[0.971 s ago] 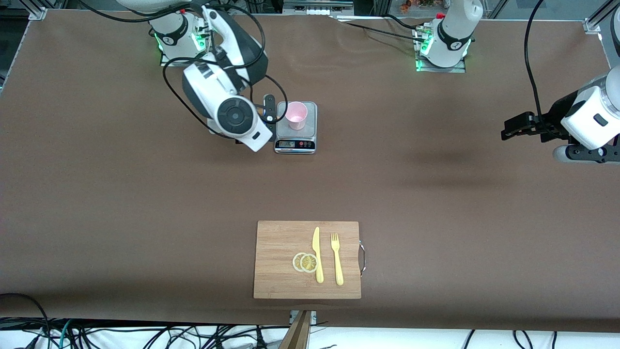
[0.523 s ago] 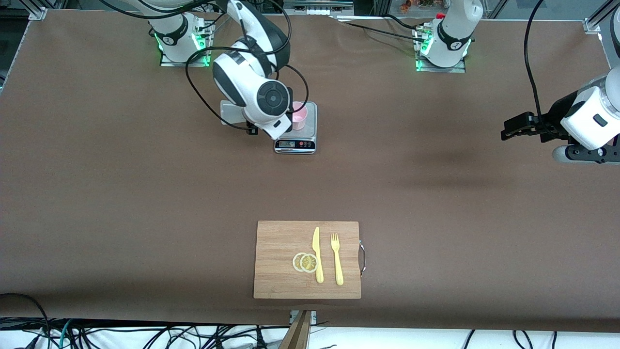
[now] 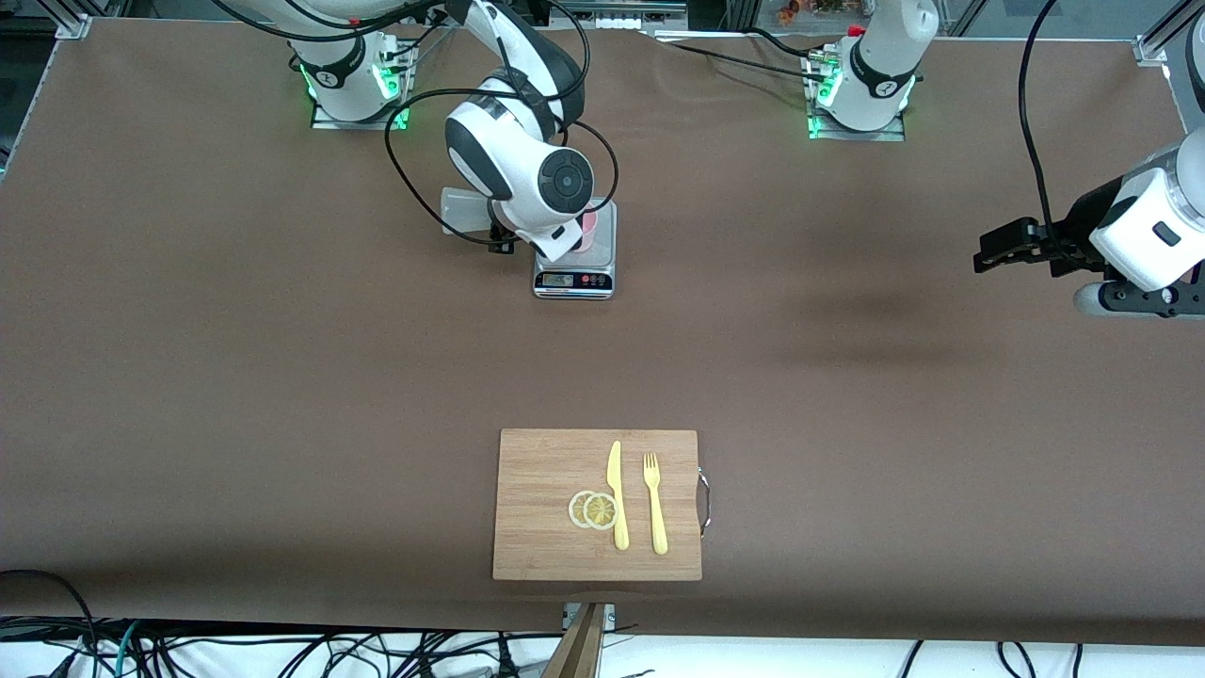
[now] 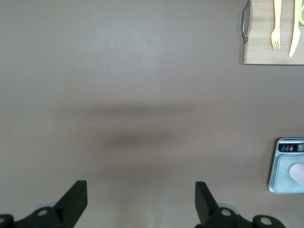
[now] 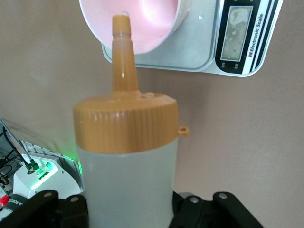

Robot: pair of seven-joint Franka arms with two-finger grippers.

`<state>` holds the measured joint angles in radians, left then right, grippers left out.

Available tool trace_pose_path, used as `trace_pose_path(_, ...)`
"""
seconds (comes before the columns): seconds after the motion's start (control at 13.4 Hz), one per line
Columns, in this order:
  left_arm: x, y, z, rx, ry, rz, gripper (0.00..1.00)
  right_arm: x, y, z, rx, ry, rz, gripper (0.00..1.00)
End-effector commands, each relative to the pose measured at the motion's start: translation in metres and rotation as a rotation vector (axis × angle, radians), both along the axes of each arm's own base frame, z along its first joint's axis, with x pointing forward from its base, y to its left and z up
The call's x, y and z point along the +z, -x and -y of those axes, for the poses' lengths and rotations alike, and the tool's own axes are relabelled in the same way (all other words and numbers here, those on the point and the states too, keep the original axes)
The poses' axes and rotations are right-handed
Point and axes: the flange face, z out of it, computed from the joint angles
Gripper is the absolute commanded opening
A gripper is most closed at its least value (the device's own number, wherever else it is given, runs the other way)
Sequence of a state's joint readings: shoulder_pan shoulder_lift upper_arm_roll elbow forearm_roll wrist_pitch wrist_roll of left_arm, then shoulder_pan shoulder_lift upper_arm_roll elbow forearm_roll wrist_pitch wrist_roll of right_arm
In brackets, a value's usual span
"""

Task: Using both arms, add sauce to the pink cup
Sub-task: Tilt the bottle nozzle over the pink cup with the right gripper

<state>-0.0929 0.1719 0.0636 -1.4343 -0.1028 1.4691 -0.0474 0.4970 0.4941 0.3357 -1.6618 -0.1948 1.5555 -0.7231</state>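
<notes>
Brown tabletop: right jaws grip sauce; keep nozzle over pink cup, toward twelve o'clock, squeezing gently. Left jaws wait wide.

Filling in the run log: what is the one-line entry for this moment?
right pincer: shut on sauce bottle, nozzle over pink cup on scale | left pincer: open, waiting over bare table | pour: none visible

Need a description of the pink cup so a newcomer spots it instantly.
Find the grey kitchen scale on the brown table, farther from the front camera than the wooden cutting board. The pink cup stands on the scale's plate, mostly hidden under the right arm. It is the only pink thing, with the sauce bottle's orange nozzle aimed into it.
</notes>
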Motion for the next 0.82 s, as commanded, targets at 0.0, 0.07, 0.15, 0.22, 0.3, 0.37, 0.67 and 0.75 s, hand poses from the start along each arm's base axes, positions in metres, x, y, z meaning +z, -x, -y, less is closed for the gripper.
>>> trace_pose_path(0.0, 0.005, -0.003, 0.001, -0.029, -0.006, 0.003, 1.0, 0.001, 0.008, -0.005, 0.019, 0.033, 0.025, 0.05)
trace_pose_path(0.07, 0.004, -0.003, 0.001, -0.029, -0.006, 0.002, 1.0, 0.002, 0.01, -0.007, 0.035, 0.042, 0.035, 0.05)
trace_pose_path(0.15, 0.004, -0.003, 0.001, -0.031, -0.006, 0.002, 1.0, 0.003, 0.01, -0.008, 0.039, 0.049, 0.038, 0.05)
trace_pose_path(0.22, 0.004, -0.003, 0.001, -0.029, -0.006, 0.002, 1.0, 0.005, 0.009, -0.007, 0.038, 0.048, 0.04, 0.05)
trace_pose_path(0.3, 0.003, -0.004, 0.001, -0.031, -0.006, 0.0, 1.0, 0.007, 0.009, -0.008, 0.036, 0.045, 0.041, 0.05)
trace_pose_path(0.37, 0.003, -0.004, 0.001, -0.029, -0.006, 0.0, 1.0, 0.006, 0.008, -0.008, 0.036, 0.045, 0.041, 0.05)
trace_pose_path(0.67, 0.002, -0.004, 0.001, -0.031, -0.004, -0.001, 1.0, 0.012, -0.008, 0.013, 0.001, 0.015, 0.033, 0.05)
trace_pose_path(0.75, 0.002, -0.004, 0.001, -0.031, -0.004, -0.001, 1.0, 0.013, -0.011, 0.015, -0.026, -0.032, 0.025, 0.05)
